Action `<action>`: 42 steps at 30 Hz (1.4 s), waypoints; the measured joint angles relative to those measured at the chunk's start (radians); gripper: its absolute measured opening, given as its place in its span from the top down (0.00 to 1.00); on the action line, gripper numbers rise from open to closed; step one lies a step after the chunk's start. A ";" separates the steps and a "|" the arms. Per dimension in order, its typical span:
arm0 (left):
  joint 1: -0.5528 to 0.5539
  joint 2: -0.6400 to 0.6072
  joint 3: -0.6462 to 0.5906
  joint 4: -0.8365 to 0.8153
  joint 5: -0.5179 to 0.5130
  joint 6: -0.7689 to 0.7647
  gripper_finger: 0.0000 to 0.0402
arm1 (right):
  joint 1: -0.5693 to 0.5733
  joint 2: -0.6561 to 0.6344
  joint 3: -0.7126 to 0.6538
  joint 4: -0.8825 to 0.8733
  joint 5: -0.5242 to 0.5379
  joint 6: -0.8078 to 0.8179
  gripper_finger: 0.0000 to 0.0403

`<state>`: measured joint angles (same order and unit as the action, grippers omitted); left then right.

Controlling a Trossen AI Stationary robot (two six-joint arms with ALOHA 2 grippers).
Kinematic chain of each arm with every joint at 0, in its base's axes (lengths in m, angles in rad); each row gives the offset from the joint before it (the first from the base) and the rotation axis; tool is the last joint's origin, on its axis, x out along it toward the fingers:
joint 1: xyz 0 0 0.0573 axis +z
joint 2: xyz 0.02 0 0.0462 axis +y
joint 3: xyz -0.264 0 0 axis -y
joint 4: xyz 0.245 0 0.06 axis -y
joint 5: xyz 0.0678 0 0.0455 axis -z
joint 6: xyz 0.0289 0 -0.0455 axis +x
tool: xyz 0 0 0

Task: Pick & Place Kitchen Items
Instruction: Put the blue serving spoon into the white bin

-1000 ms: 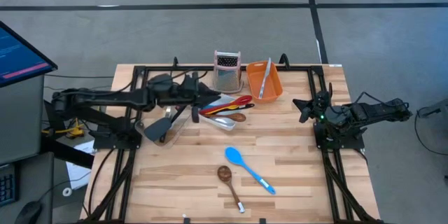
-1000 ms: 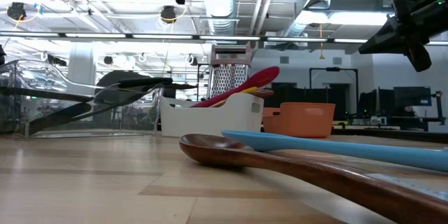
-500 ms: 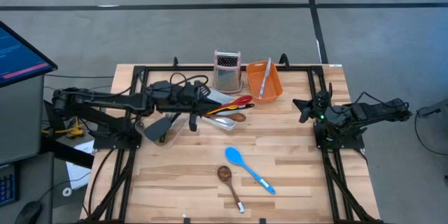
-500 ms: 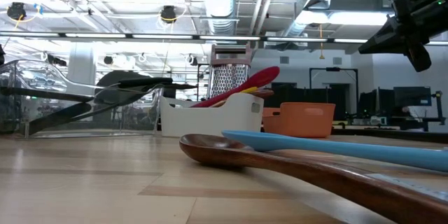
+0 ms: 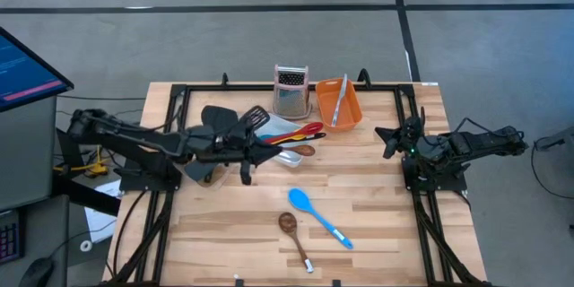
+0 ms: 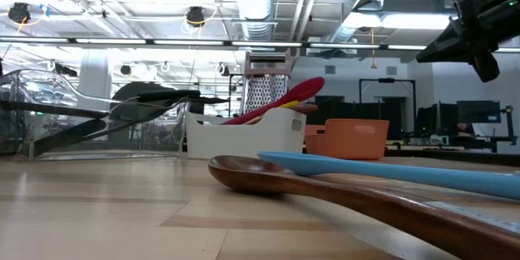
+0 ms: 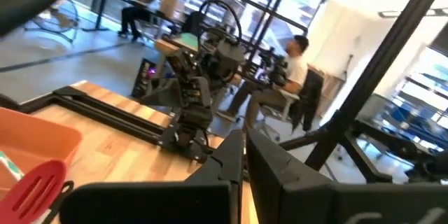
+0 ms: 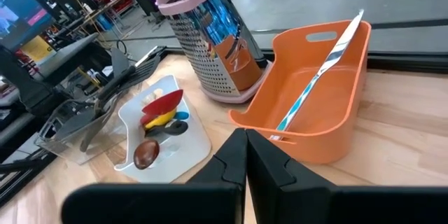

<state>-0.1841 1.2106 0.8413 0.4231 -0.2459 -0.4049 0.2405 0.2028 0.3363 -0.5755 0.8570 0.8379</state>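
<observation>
A blue spoon and a wooden spoon lie flat on the table near its front edge; they also show up close in the low view. Red- and yellow-handled tools stick out of a white tub. Black spatulas and a slotted turner rest in a clear tub. My left gripper hovers shut and empty beside the white tub. My right gripper waits shut and empty at the table's right side.
A steel grater with a pink top and an orange tub holding a slim pale tool stand at the far edge. Black frame rails run along the table's sides. People sit in the room beyond.
My left gripper has drawn back from over the white tub toward the table's near edge and has risen, closing fully. The black spatulas in the clear tub now show beside the arm.
</observation>
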 joint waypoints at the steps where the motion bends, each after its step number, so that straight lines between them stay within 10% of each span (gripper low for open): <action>1: -0.023 0.000 0.000 0.004 -0.037 0.000 0.99 | 0.000 0.000 0.000 0.000 -0.006 -0.002 1.00; 12: -0.228 0.024 0.001 0.089 -0.329 -0.004 0.99 | 0.000 0.000 0.000 0.188 -0.101 -0.213 1.00; 25: -0.237 0.097 0.001 0.149 -0.339 -0.025 0.99 | 0.003 0.003 0.001 0.503 -0.319 -0.413 1.00; 42: -0.236 0.090 0.001 0.134 -0.338 0.081 0.99 | 0.029 0.372 0.337 0.312 -0.280 -0.530 1.00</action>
<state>-0.4206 1.3006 0.8425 0.5571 -0.5838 -0.3236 0.2699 0.5752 0.6730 -0.2632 0.5770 0.3079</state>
